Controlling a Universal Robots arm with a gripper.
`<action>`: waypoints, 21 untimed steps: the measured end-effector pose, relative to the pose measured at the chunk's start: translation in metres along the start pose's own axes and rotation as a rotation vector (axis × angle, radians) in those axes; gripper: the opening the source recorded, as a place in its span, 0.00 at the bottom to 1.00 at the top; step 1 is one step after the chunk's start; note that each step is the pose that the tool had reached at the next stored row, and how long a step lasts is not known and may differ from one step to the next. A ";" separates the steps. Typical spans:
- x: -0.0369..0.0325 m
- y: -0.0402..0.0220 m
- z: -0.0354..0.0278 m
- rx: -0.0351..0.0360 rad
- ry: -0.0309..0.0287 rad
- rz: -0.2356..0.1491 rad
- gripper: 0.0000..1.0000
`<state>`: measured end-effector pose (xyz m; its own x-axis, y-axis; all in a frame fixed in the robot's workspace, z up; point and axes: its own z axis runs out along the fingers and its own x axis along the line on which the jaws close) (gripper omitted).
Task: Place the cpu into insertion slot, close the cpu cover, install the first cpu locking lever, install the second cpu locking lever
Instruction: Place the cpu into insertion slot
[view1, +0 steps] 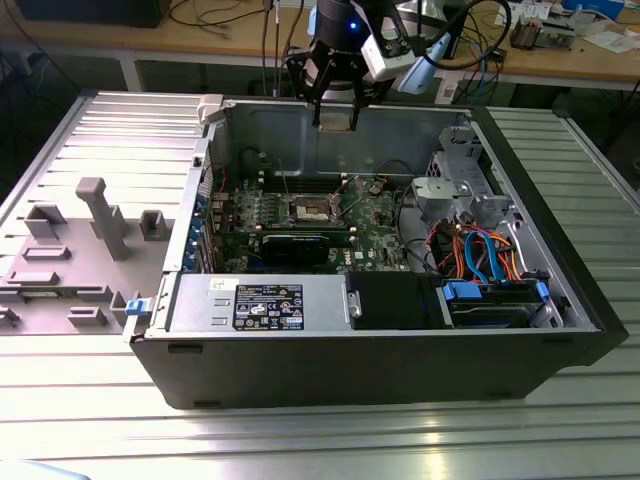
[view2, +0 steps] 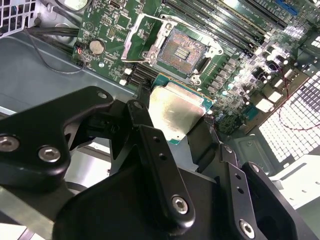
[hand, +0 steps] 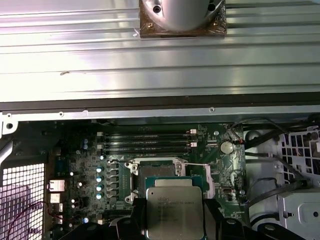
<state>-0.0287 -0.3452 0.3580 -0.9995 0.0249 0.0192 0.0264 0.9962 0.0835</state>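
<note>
Second wrist view shows the gripper (view2: 174, 124) squeezed tight on the cpu (view2: 177, 111), up in the air and well apart from the insertion slot (view2: 181, 51), which sits empty, so I think only bringing the cpu over and inserting it is left to do.

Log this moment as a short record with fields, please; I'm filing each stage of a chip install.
Gripper: the gripper is shut on the chip, above the open computer case
Chip: the chip is held by its edges, metal top showing in both wrist views, not yet in the socket
Socket: the socket is empty, its dark centre exposed
Board: the green board lies inside the case and carries the socket
</note>
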 end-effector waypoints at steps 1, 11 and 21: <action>0.0001 0.0000 0.0001 0.0005 0.0000 0.000 0.55; 0.0009 -0.0002 0.0023 0.0007 0.0000 0.000 0.55; 0.0010 -0.0004 0.0047 0.0007 0.0000 0.000 0.55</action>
<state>-0.0297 -0.3452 0.3532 -0.9995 0.0249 0.0192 0.0264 0.9962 0.0828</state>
